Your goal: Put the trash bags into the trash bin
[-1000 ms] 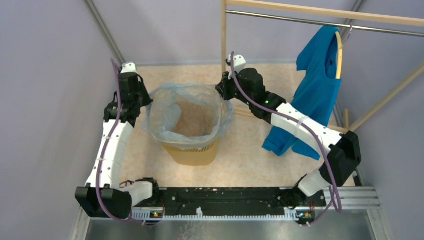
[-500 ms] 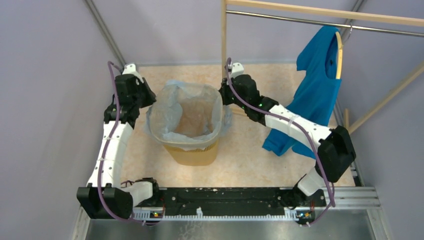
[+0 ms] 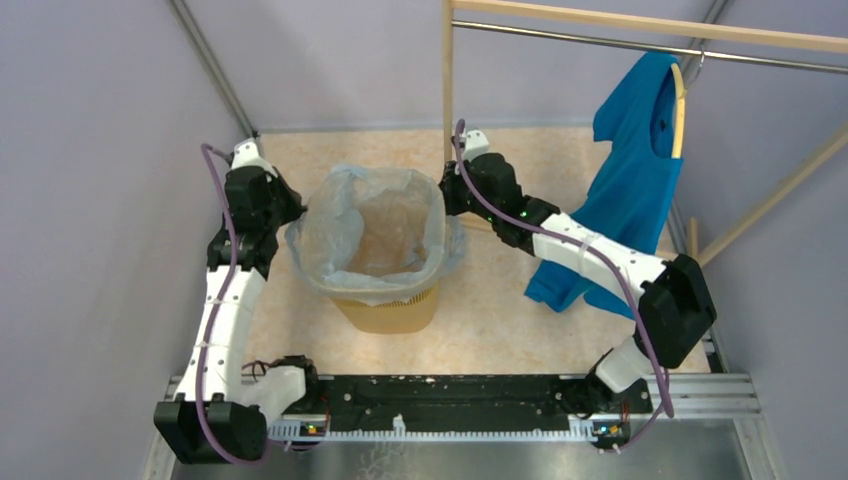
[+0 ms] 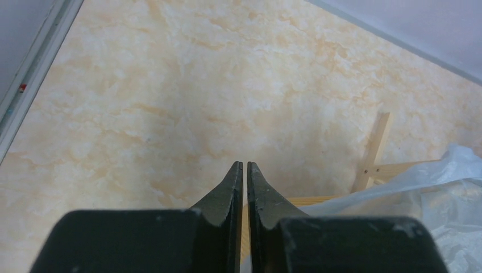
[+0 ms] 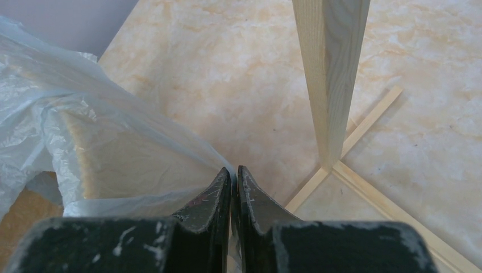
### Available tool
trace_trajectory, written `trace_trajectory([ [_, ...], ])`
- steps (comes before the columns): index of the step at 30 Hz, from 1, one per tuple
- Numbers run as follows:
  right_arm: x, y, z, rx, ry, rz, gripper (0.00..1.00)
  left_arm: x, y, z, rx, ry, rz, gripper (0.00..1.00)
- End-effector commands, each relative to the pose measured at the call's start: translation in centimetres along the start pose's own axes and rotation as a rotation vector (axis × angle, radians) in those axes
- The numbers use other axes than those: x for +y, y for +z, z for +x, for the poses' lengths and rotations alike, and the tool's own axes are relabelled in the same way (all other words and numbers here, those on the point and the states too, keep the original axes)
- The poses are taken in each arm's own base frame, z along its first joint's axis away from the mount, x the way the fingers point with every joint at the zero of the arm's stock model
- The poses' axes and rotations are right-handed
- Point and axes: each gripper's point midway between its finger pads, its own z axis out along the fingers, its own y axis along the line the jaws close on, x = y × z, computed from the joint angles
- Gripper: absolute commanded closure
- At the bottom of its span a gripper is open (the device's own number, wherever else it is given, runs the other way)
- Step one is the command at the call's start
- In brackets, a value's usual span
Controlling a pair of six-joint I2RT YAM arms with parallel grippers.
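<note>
The bag (image 3: 335, 225) is lining the bin (image 3: 385, 312), its mouth draping over the rim. The right hand (image 5: 233, 169) is pinching the film. The left hand (image 4: 245, 166) is closed, its grip unclear. Light, floppy and slippery, the film is probably calling for holds on bunched rim folds.

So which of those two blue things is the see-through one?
The pale blue-grey trash bag draped over the rim of the yellow bin; its film is thin and translucent. The bright blue shirt on the hanger is solid, opaque cloth.
</note>
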Motion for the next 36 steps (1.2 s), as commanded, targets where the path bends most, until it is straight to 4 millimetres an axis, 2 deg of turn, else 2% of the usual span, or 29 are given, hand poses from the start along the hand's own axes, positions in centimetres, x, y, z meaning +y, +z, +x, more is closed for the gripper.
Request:
trace_trajectory([
  [1,1.4,-1.7,-4.8,-0.116,0.029,-0.045,0.91,3.2,-0.8,7.4,0.224,0.035,-0.096,0.89],
  [4,0.8,-2.4,-4.2,-0.102,0.031,-0.022,0.89,3.4,-1.3,8.4,0.248,0.021,-0.098,0.89],
  [8,0.6,-3.5,-4.7,-0.112,0.036,-0.020,0.77,3.0,-1.8,9.1,0.264,0.009,-0.070,0.86],
  [9,0.6,-3.8,-5.0,-0.113,0.036,-0.021,0.73,2.9,-1.9,8.9,0.259,0.009,-0.066,0.83],
  [12,0.6,-5.0,-5.7,-0.108,0.025,-0.013,0.62,2.7,-2.8,7.4,0.232,0.011,-0.075,0.66],
  [16,-0.1,-6.9,-5.8,-0.094,0.038,-0.011,0.47,2.9,-4.4,6.1,0.211,0.012,-0.102,0.50],
  [22,0.1,-9.2,-3.9,-0.055,0.116,-0.073,0.25,3.1,-5.9,8.4,0.245,-0.030,-0.086,0.38],
  [26,0.0,-9.8,-2.0,-0.019,0.177,-0.107,0.21,3.3,-6.1,10.4,0.287,-0.062,-0.079,0.41],
  [28,-0.1,-9.9,-0.9,0.008,0.197,-0.113,0.21,2.7,-6.2,11.3,0.314,-0.083,-0.040,0.43],
  [33,-0.2,-9.9,1.4,0.049,0.226,-0.128,0.20,2.3,-6.7,12.2,0.327,-0.109,-0.005,0.43],
  [36,0.6,-9.4,2.6,0.062,0.252,-0.190,0.23,2.1,-6.7,12.4,0.320,-0.120,0.009,0.50],
])
